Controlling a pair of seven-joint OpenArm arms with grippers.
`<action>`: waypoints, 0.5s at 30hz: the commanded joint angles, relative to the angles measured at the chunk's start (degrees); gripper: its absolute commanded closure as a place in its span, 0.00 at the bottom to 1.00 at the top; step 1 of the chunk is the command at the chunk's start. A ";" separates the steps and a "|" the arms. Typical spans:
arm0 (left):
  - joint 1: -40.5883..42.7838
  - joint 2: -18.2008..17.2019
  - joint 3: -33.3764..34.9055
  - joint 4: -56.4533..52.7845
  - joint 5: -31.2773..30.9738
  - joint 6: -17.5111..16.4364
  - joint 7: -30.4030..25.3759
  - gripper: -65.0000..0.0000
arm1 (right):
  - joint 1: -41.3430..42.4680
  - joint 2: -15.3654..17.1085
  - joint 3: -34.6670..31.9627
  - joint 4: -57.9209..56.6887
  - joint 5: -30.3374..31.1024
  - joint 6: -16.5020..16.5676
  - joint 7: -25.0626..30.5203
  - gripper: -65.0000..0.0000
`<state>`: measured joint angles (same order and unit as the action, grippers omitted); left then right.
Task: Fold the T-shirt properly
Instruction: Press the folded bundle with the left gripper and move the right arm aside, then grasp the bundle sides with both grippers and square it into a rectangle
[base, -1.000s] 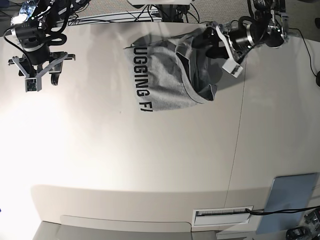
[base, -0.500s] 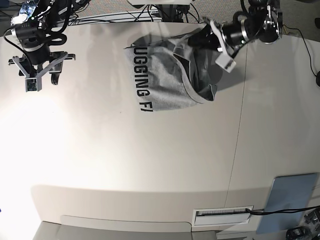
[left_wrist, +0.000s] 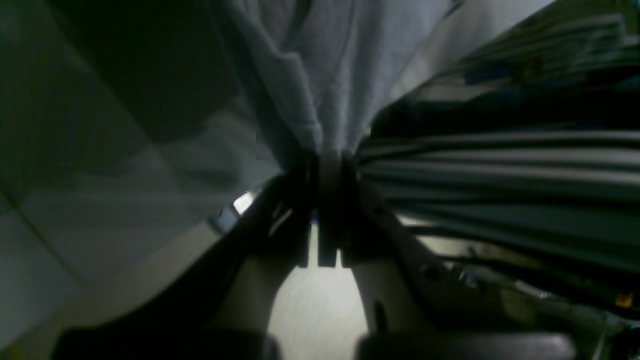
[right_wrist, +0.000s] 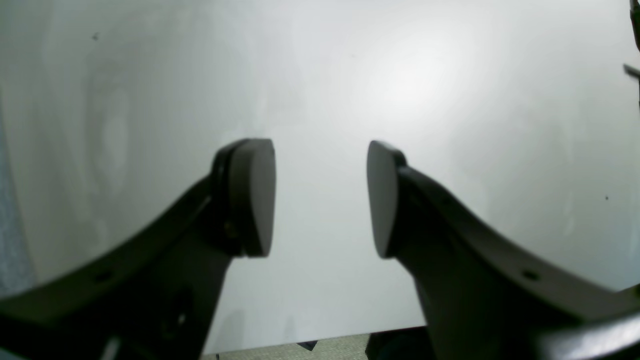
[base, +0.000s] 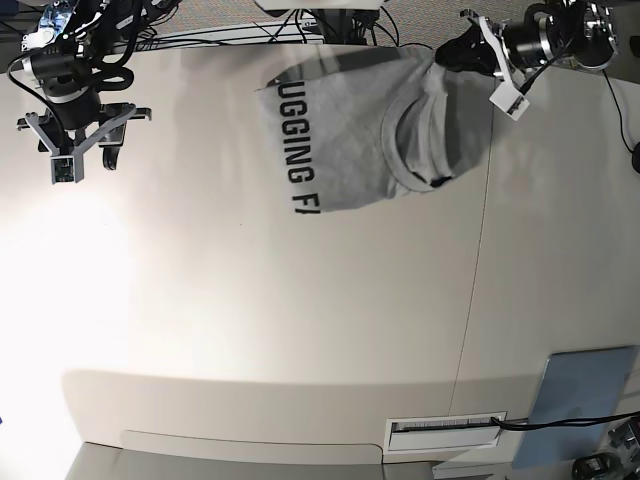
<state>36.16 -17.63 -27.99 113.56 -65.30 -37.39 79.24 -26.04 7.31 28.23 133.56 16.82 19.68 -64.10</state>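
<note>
Base view shows the T-shirt (base: 370, 140) lying crumpled at the far edge of the table (base: 300, 330), black lettering along its left side, collar toward the right. The left gripper (base: 447, 55) has its jaws closed tight on a bunched fold at the shirt's upper right. The right gripper (base: 78, 150) hangs well apart at far left, jaws part open and holding nothing.

Left wrist dim, prob. blurred.
</note>
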 joint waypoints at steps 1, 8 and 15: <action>0.13 -0.48 -0.39 0.83 -0.92 -0.24 -0.17 0.83 | 0.00 0.46 0.33 0.96 0.35 0.00 1.11 0.55; -2.38 -0.46 -0.28 0.85 -1.22 -1.66 -3.32 0.48 | 0.02 0.46 0.22 0.96 5.77 0.04 1.20 0.55; -3.02 -0.46 7.45 0.83 -2.34 -2.61 -9.81 0.94 | 1.57 0.50 -7.54 -1.97 7.34 2.38 5.01 0.75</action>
<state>32.86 -17.65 -20.01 113.58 -66.26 -39.57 70.32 -24.60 7.42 20.25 130.78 24.01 22.13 -60.58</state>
